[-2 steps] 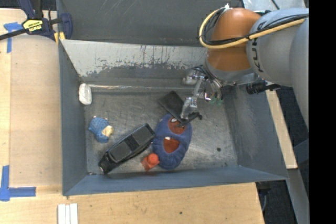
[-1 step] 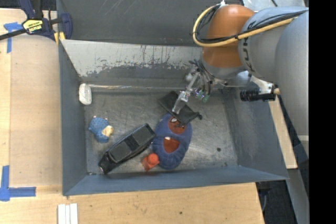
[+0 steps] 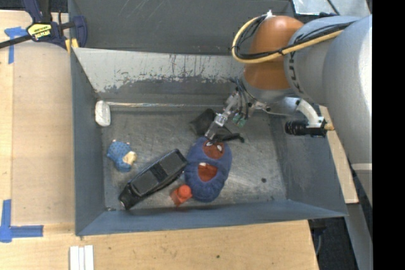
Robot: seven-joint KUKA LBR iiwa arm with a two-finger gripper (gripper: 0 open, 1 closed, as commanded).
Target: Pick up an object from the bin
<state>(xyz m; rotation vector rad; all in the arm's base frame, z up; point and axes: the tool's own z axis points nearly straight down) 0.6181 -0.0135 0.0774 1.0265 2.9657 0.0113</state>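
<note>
Down in the grey metal bin: a blue plush thing with red patches, right of the floor's middle and near the front wall. Just left of it, a long black case lying aslant, and a small orange lump touching the plush's front-left edge. Further left, a small blue-and-yellow toy. Beyond that, by the floor's back-left corner, a white lump. Close behind the plush, a small black piece.

In from the right, the gripper, low over the plush's back end and just beside the small black piece. Cannot tell whether jaws spread or pressed together.

Bare floor along the back wall between white lump and black piece. A wide bare patch right of the plush, up to the right wall. Crowded along the front wall.
</note>
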